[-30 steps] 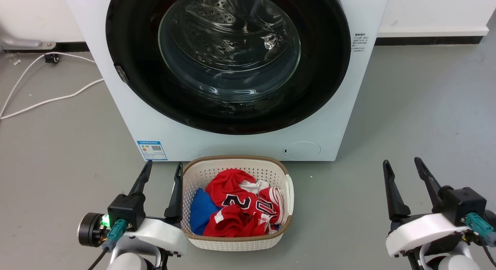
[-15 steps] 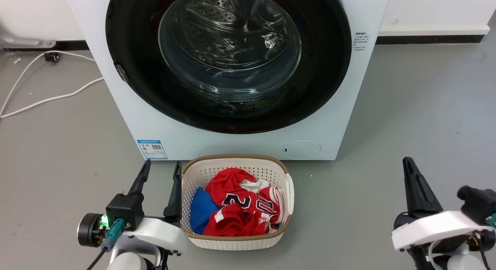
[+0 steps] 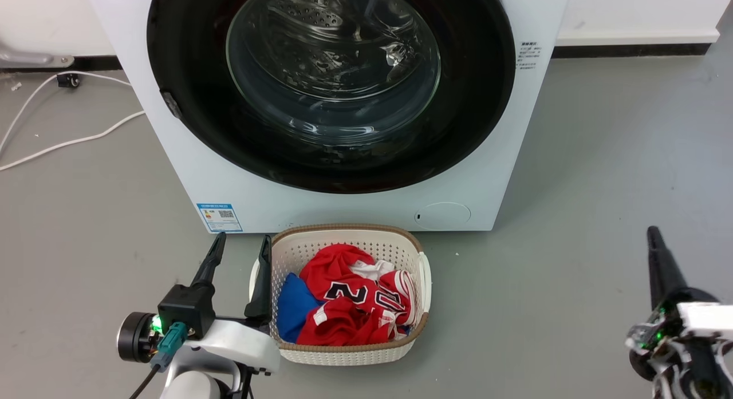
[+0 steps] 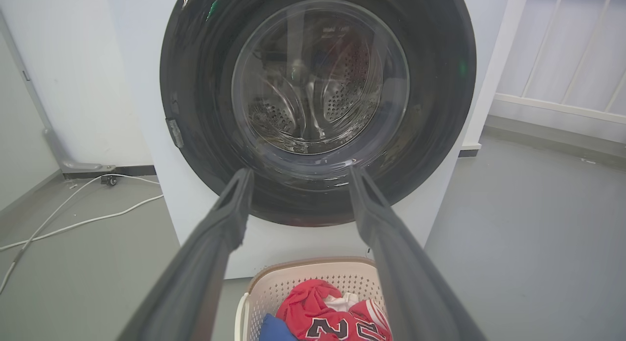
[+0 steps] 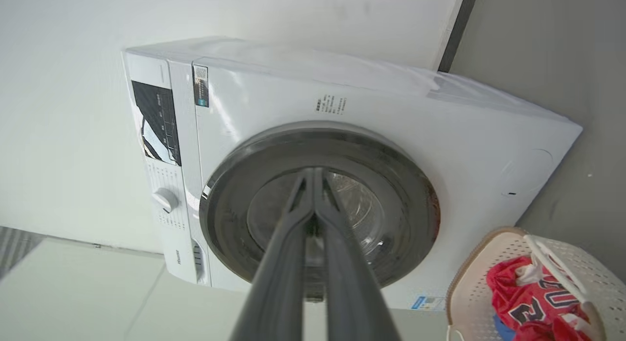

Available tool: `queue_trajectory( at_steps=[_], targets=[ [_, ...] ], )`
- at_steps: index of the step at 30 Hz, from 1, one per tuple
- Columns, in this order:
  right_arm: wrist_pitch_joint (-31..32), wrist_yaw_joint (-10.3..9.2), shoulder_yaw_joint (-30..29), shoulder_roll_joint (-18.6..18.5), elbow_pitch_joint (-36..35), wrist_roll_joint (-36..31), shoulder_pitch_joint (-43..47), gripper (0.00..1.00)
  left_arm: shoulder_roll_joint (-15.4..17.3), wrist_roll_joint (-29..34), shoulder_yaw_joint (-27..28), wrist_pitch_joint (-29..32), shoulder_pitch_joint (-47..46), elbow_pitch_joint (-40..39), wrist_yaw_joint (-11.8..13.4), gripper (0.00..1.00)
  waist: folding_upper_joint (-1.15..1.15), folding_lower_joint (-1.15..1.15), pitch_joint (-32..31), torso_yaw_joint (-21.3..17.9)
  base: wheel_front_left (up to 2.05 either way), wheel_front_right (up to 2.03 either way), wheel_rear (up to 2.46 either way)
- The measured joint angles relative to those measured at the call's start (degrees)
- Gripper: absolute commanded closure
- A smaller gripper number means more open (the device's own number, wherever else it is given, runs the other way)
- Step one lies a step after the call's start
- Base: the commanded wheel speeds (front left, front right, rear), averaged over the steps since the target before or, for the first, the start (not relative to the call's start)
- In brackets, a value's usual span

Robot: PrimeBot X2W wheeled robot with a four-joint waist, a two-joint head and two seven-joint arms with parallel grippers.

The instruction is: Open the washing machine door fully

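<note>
2 grippers hover near, touching nothing: left gripper [image 3: 243,238] fingers spread wide, right gripper [image 5: 313,172] fingers pressed together. The washing machine door [image 3: 332,90] sits closed, far centre; opening not yet begun.

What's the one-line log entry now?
round black-rimmed glass door closed | left claw open, empty | right claw shut, empty

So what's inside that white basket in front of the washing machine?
The basket holds a crumpled red jersey with black-and-white numbers, a blue cloth on its left and a bit of white fabric. Whatever lies beneath them is covered.
</note>
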Motion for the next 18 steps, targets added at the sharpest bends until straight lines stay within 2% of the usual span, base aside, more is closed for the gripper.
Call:
queue_trajectory(
  at_steps=[6, 11, 18],
  targets=[
    [5.80, 0.00, -5.57, -1.38, 4.13, 12.10, -5.26, 1.00, -0.41, 0.24, 0.30, 0.00, -0.88, -1.01, 0.14, 0.00, 0.00, 0.00, 1.98, -0.35, 0.00, 0.00, 0.00],
    [10.58, 0.00, -7.00, -6.94, 10.02, 17.63, -11.96, 1.00, -0.65, 0.25, 0.55, 0.00, -1.67, -2.11, 0.19, 0.00, 0.00, 0.00, 4.27, -0.63, 0.00, 0.00, 0.00],
    [18.03, 0.00, -3.28, -16.64, 19.28, 20.35, -23.20, 1.00, -0.89, 0.74, 0.05, 0.00, -4.32, -3.54, -0.09, 0.00, 0.00, 0.00, 8.12, -0.35, 0.00, 0.00, 0.00]
  ],
)
